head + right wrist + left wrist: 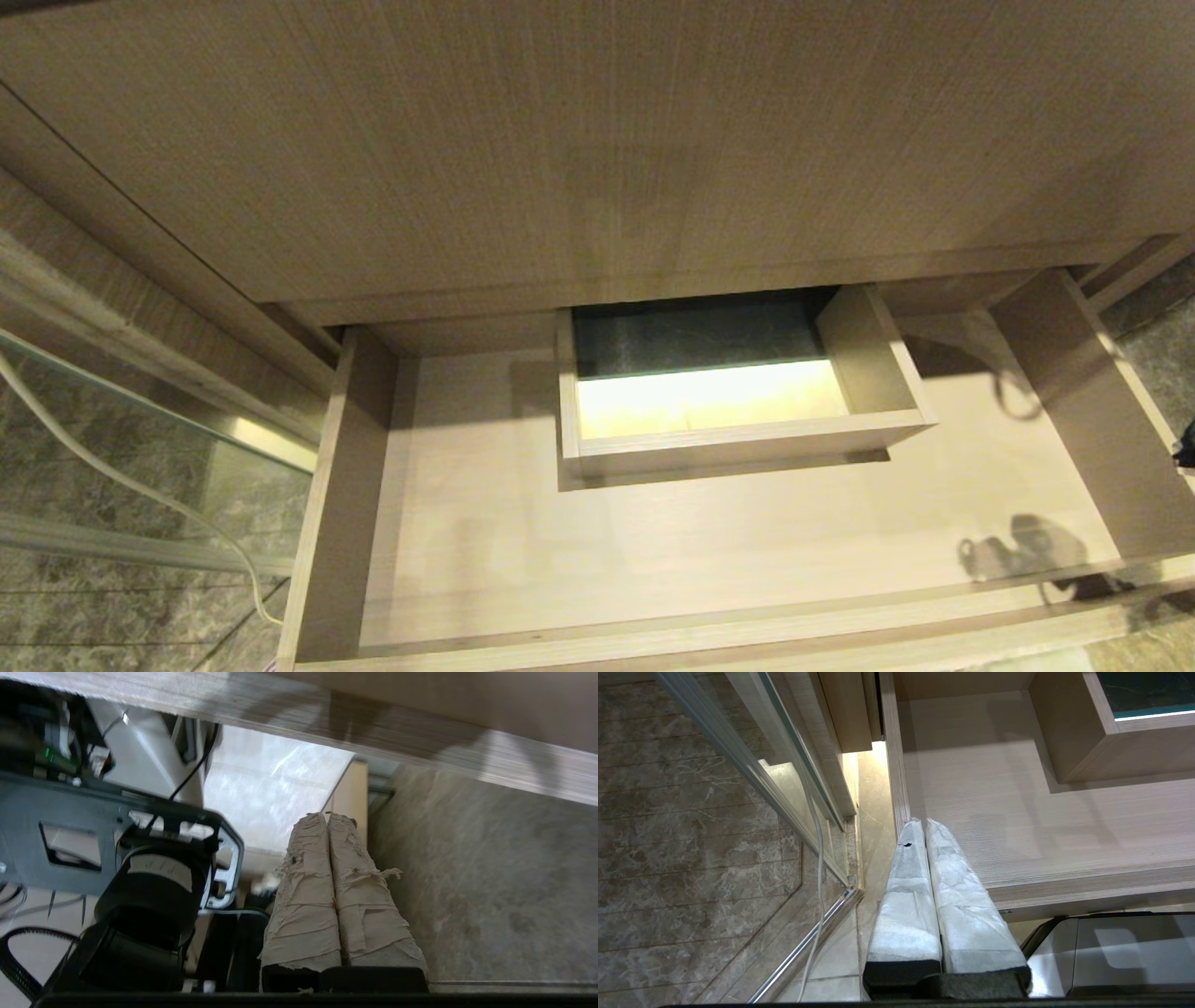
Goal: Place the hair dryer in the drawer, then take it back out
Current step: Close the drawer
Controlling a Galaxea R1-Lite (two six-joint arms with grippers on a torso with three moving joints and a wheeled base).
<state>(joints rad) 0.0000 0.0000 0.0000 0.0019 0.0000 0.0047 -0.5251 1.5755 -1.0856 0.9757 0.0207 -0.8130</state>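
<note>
While the drawer point(709, 551) stands pulled out under the tall wood-grain panel point(597, 140), no hair dryer lies on its pale floor, and I cannot find it in any view. Only a thin white cord point(121, 481) runs down at about eight o'clock over the marble floor point(93, 607), beside a glass pane with a metal rail point(252, 434); whether it belongs to the dryer I cannot tell. Toward twelve o'clock inside the drawer sits a boxed rectangular notch point(747, 434), probably made to go around a pipe.

The left gripper point(920, 823) hangs near the drawer's left front corner, its cloth-wrapped fingers pressed together and empty, so this arm seems parked. The right gripper point(327, 816) has its frayed, taped fingers closed on nothing too, outside the drawer at its right, low near the stone floor.
</note>
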